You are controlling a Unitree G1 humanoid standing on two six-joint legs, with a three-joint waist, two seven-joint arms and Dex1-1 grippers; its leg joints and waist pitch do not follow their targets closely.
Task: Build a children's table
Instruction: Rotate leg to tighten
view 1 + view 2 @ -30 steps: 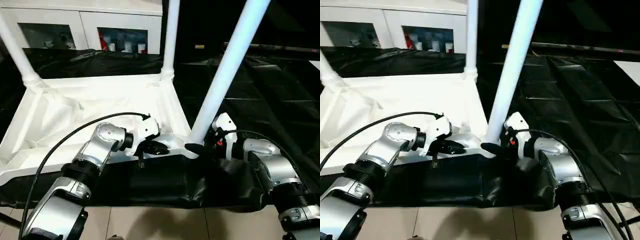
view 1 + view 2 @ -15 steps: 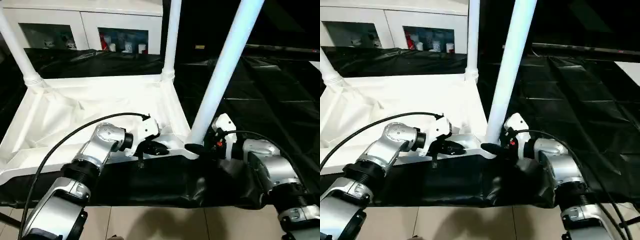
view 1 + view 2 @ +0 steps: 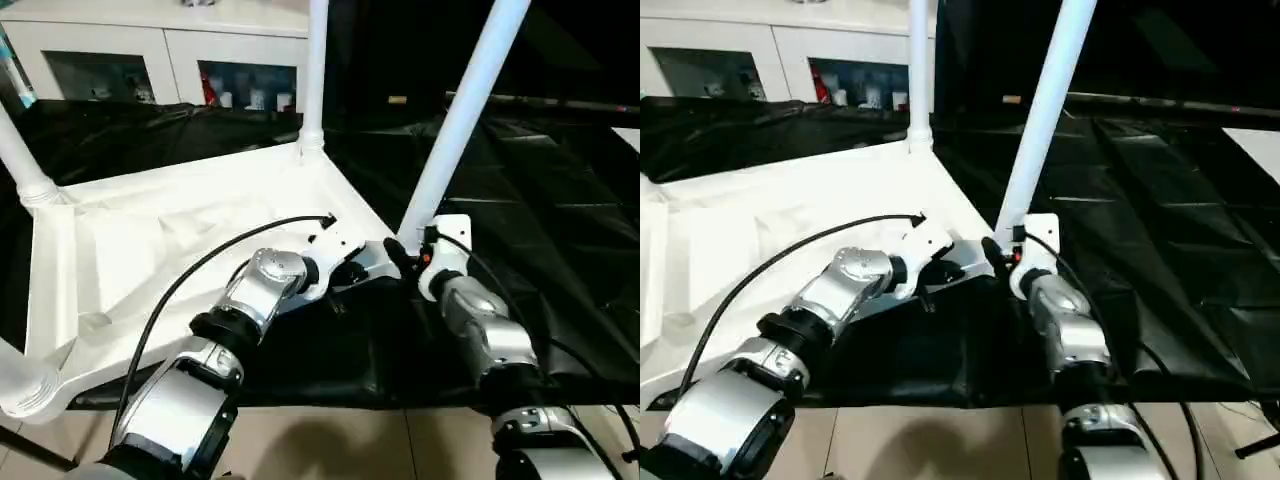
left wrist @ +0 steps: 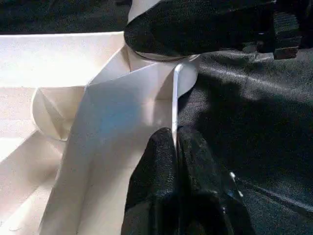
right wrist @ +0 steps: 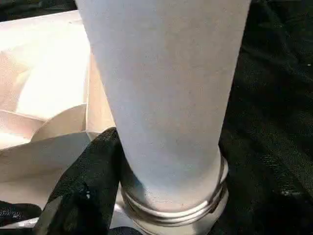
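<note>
Black cloth (image 3: 330, 350) covers the tabletop nearest the robot, hanging over its front edge. On it lies the children's table (image 3: 180, 240), upside down, ribbed underside up, turned at an angle to that edge.

The left gripper (image 4: 175, 147) has its jaws clamped together on the thin upright rim of the white top, close beside the near corner socket (image 4: 188, 78). Beyond those jaws the rim runs straight to the socket, with bare black cloth open on one side and the hollow white underside on the other.

The right gripper (image 3: 405, 255) sits at the base of the near leg (image 3: 455, 120), right where the leg enters the socket; one black finger (image 5: 85, 186) wraps the leg's ringed foot, but whether the jaws press it cannot be told. The leg leans up and away from them.

Farther off, a second leg (image 3: 316, 70) stands upright at the far corner, and a third (image 3: 20, 160) at the left corner. Wrinkled black cloth spreads open past the right gripper.
</note>
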